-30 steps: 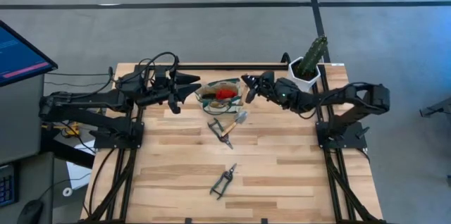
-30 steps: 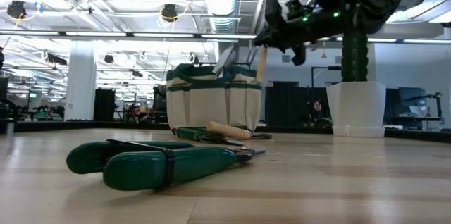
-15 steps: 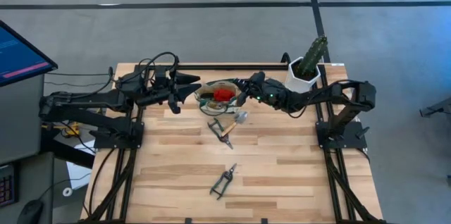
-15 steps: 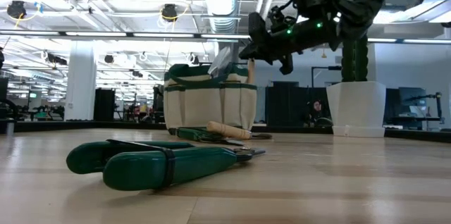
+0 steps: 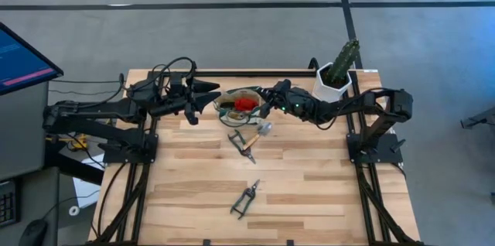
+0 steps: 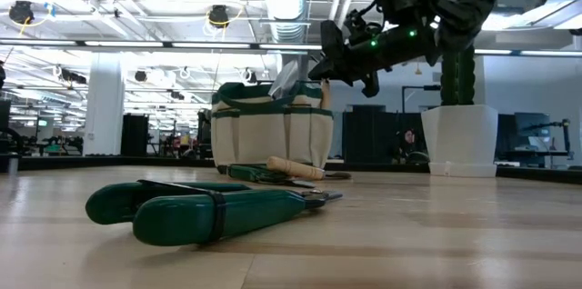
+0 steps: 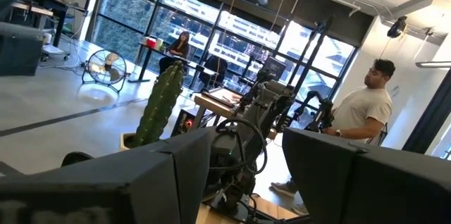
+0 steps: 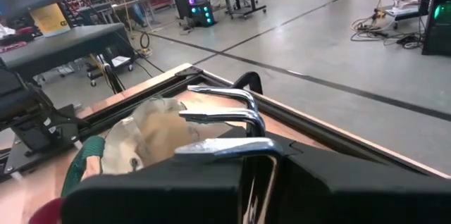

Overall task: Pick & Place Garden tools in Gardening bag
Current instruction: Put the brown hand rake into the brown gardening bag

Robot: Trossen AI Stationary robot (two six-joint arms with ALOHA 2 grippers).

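The gardening bag stands at the far middle of the bench, its inside mostly hidden apart from a red-headed tool. Over its rim, the right tool is clamped on a metal-pronged tool whose handle is hidden. Pruning shears lie nearer. The left tool waits beside the bag, fingers spread.

Clearances, my reach:
- Gardening bag mouth: partly taken up by the red-headed tool; my right gripper hangs at its rim, clamped on a pronged tool.
- Left of bag: my left gripper hovers close, jaws apart.
- Cactus pot: blocks the far right corner.
- In front of bag: trowel lies near.
- Front table: bare apart from pruning shears.
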